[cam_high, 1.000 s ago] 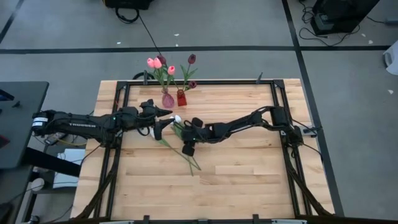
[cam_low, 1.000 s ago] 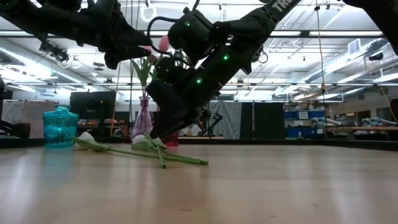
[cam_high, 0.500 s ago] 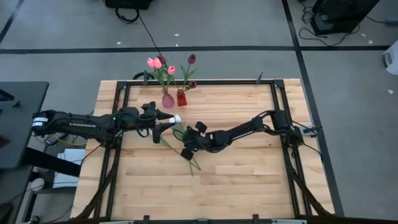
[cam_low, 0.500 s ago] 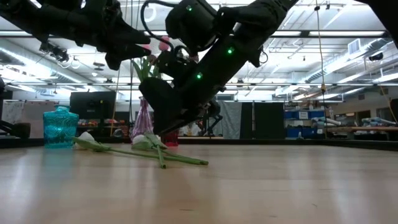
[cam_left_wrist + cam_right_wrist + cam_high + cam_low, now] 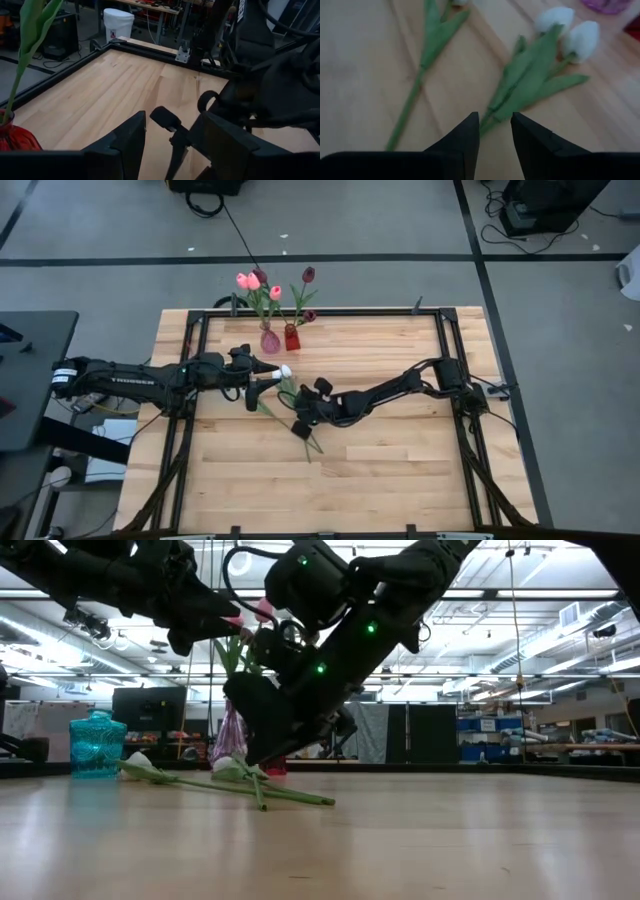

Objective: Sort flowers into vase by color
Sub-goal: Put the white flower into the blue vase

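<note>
The right gripper (image 5: 493,131) is hanging part-open, nearer than the left gripper (image 5: 170,135), over the white tulips' (image 5: 580,37) stems, which are running lengthwise ahead between its fingertips.

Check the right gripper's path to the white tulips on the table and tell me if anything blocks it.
Nothing visible blocks it. The right gripper hangs open right over the stems of the white tulips, with another white tulip lying to their left. The left gripper sits off to the side.
</note>
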### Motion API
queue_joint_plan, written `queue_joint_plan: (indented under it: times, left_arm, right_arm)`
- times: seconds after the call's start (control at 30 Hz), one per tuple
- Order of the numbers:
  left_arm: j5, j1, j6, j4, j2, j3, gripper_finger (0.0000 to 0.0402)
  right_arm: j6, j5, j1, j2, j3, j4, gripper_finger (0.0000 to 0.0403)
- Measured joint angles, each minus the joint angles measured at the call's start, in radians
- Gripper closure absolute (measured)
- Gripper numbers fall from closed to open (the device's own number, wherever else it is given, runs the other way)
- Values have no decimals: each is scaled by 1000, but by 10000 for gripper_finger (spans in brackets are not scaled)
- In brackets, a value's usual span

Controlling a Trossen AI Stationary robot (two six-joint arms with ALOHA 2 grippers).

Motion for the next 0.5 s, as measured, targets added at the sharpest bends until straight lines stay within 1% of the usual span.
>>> queue_joint_plan:
  times: [0.1,0.17,0.5]
  left_arm:
    - [0,0,1,0,0,0,204]
    - [0,0,2,-1,0,0,204]
    - [0,0,3,-7,0,0,204]
  right_arm:
    - [-10,-55,-8,0,0,19,276]
    - [-19,-71,-16,0,0,20,276]
    - [-20,-81,-65,-1,-52,-10,276]
